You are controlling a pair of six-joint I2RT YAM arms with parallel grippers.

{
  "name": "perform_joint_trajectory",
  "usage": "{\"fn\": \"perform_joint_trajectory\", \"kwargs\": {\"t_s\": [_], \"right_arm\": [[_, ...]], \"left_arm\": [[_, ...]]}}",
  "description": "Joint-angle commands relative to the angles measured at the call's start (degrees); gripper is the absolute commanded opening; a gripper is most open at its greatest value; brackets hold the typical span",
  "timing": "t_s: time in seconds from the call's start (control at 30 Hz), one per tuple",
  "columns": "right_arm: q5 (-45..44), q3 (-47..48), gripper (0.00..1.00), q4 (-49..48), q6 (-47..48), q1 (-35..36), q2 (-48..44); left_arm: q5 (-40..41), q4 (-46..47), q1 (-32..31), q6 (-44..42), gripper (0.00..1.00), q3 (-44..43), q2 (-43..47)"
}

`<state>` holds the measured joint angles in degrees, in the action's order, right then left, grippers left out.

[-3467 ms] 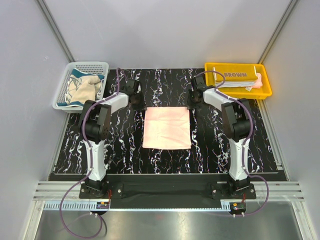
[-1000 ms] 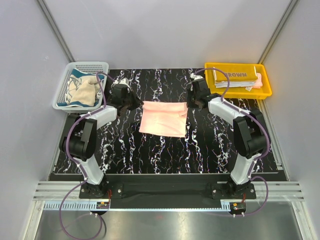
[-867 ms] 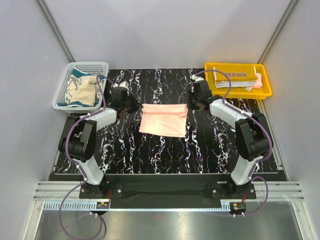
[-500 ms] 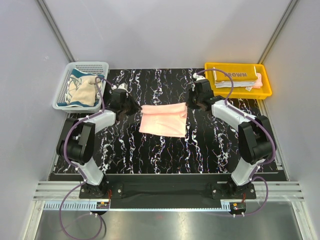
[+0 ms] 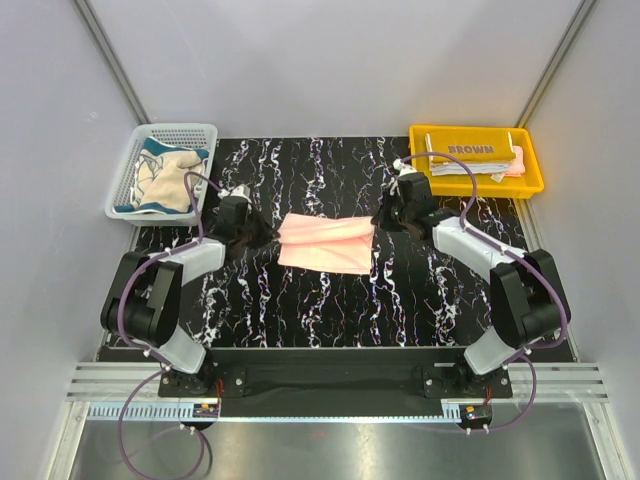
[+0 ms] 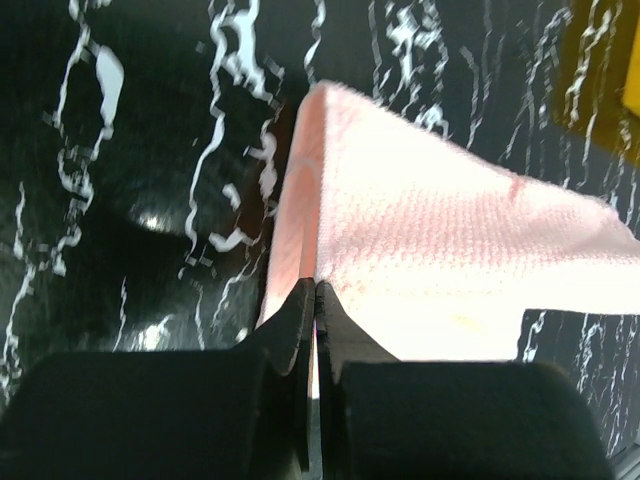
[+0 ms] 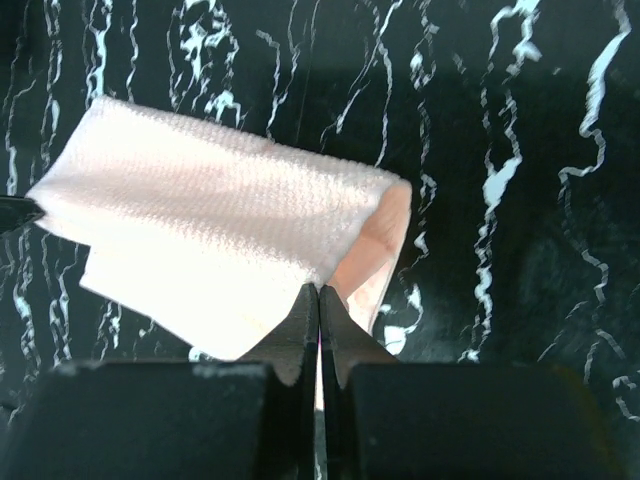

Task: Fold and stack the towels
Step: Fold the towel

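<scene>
At the far left corner of your bench sits the white mesh basket. A cream-teal towel lies crumpled inside it.

Next comes your left gripper, reaching in low over the bench towards the middle. Its jaws are pinched all the way together on the left corner of the pink towel. In your left wrist view the two black tips of the left gripper meet with only a thin edge of the pink towel between them. The cloth runs away from them in two layers.

The pink towel is in the middle of the bench, between the two arms. Its near part lies flat on the black marbled surface. The held edge is doubled over it, so you see an upper band lying across a lower sheet.

Your right gripper mirrors the left one at the towel's right corner. Its jaws are also fully closed on the cloth. Your right wrist view shows the right gripper nipping the fold, with the pink towel curling round in a loop just beside the tips.

At the far right corner stands the yellow tray. It holds a flat stack of folded towels, and the towel lettered "BROWN" is on top.
</scene>
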<state>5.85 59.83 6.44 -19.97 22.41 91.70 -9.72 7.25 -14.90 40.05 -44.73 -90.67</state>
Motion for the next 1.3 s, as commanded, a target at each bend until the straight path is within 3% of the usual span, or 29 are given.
{"fn": "perform_joint_trajectory", "kwargs": {"t_s": [0.0,0.93,1.07,1.13,1.2,1.27], "right_arm": [[1.53,-2.87,0.01,-3.8,-2.0,0.44,-3.89],[3.12,-13.69,0.01,-9.42,-6.93,2.28,-6.98],[3.38,-15.0,0.05,-10.3,-8.07,2.28,-6.62],[4.35,-15.79,0.06,-11.09,-8.77,2.28,-6.53],[5.48,-16.24,0.1,-11.79,-9.21,2.46,-6.89],[5.75,-16.85,0.19,-11.8,-9.56,2.63,-7.41]], "left_arm": [[1.19,3.83,0.22,0.11,0.0,2.45,3.22],[0.31,5.5,-0.57,-1.03,0.0,10.01,7.44],[-0.3,6.29,-1.28,-1.21,0.0,11.24,7.53],[-0.74,7.08,-1.63,-1.29,0.04,12.3,8.05],[-0.66,6.65,-1.54,-1.38,0.14,12.74,8.58],[-0.48,5.85,-1.63,-1.64,0.23,12.65,10.24]]}}
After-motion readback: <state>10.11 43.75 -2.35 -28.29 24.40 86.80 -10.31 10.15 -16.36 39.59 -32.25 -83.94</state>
